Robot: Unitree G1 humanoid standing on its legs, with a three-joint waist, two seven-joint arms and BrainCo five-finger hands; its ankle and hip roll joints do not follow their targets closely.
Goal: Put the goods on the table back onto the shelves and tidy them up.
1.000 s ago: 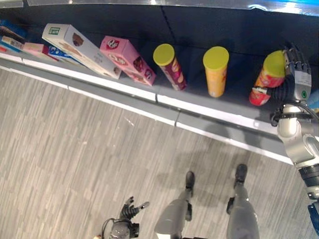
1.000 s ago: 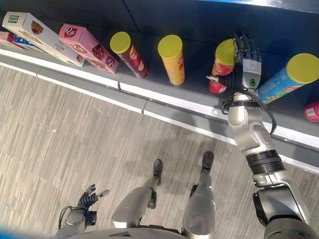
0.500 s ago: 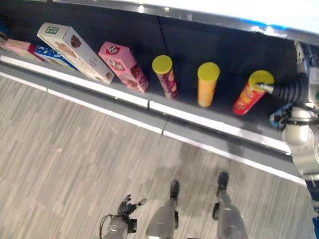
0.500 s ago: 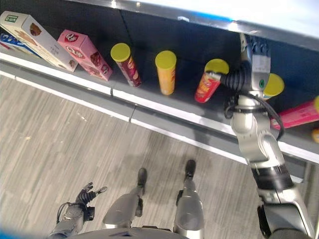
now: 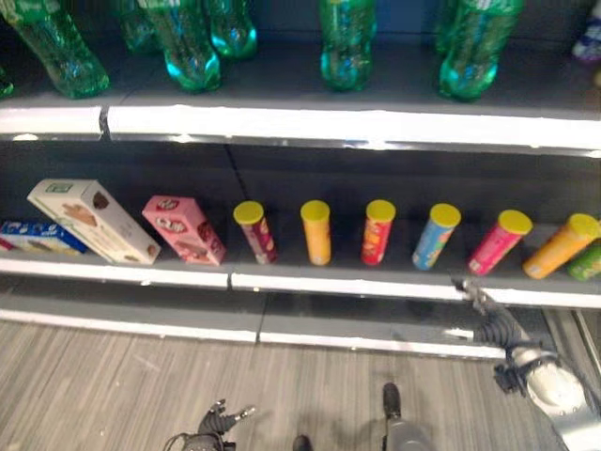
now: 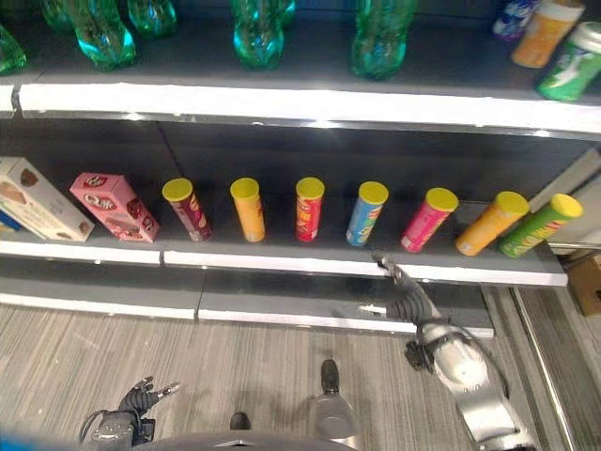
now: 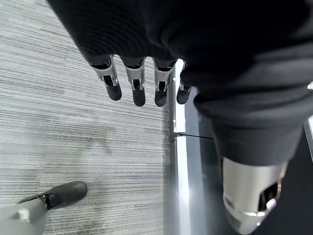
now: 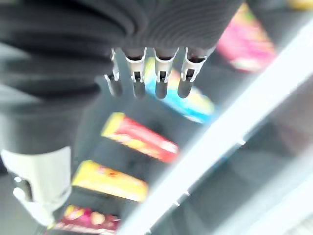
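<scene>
On the lower shelf (image 6: 282, 261), seven chip cans stand in a row, each with a yellow lid: a maroon can (image 6: 187, 209), an orange-yellow can (image 6: 248, 209), a red can (image 6: 308, 209), a blue can (image 6: 365, 213), a pink can (image 6: 428, 219), an orange can (image 6: 493, 223) and a green can (image 6: 540, 225). The red can stands upright between the orange-yellow and the blue one, apart from both; the cans further right lean more and more to the right. To the left of the row stand a tilted pink box (image 6: 114, 206) and a white box (image 6: 38, 199), with a flat blue box (image 5: 38, 235) lying behind the white one at the far left. The right hand (image 6: 402, 293) hangs in front of the shelf edge below the blue can, fingers (image 8: 158, 73) straight and released, holding nothing. The left hand (image 6: 141, 395) is low near the floor (image 6: 113, 348), fingers (image 7: 137, 83) loosely extended and empty. On the upper shelf (image 6: 300, 103) stand green bottles, at least five in view (image 5: 347, 42), with a few other drink containers (image 6: 563, 42) at its right end.
</scene>
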